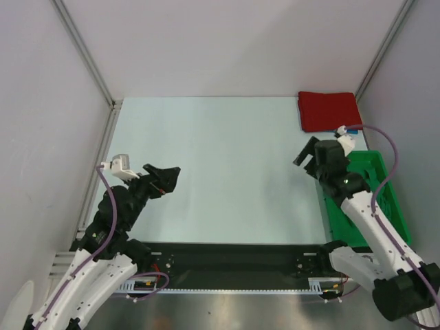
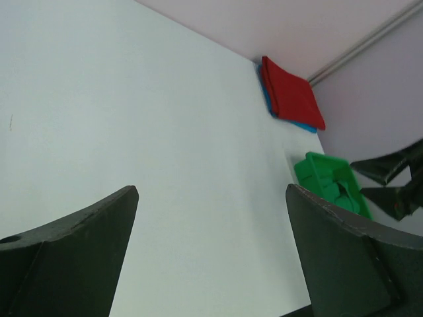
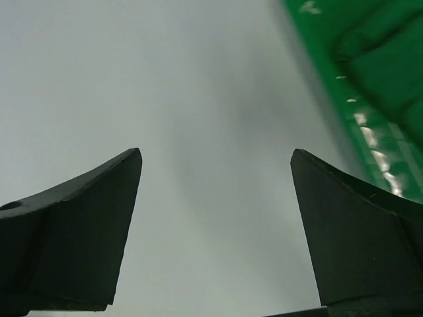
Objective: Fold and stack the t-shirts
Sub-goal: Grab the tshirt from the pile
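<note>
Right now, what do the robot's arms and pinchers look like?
The left arm and right arm have white shells with black joints. A purple cable loops along each. The left gripper and right gripper are black, each with two wide, wedge-shaped fingers.

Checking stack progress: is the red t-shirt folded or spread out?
Folded: the red t-shirt is a compact rectangle in the far right corner, lying on a blue t-shirt.
</note>
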Robot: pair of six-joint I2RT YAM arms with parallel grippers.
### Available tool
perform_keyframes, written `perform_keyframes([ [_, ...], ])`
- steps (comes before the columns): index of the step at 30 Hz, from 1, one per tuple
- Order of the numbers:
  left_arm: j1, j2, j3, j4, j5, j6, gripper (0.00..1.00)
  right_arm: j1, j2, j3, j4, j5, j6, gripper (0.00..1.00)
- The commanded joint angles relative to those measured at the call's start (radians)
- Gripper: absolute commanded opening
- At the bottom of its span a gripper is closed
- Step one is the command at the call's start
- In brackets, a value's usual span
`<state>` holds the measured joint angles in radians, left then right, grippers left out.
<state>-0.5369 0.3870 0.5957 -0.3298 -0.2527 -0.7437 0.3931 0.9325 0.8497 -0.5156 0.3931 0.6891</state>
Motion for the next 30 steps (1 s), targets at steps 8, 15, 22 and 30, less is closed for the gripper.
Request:
perform_keyframes([
  [8,-0.005,-0.088,0.047,-0.025,0.231,0.222,1.00,-0.631,0.308,0.157,-0.179,-0.341,-0.263,1.00],
  [15,-0.005,0.001,0.004,0.027,0.435,0.167,1.00,-0.703,0.416,0.140,-0.118,-0.100,-0.235,1.00],
  [22,-0.047,0.019,0.007,0.049,0.418,0.165,1.00,-0.709,0.505,0.060,-0.041,0.021,-0.172,0.93],
  [30,-0.067,0.032,0.041,0.034,0.391,0.175,1.00,-0.754,0.641,-0.012,0.034,0.046,-0.131,0.68],
])
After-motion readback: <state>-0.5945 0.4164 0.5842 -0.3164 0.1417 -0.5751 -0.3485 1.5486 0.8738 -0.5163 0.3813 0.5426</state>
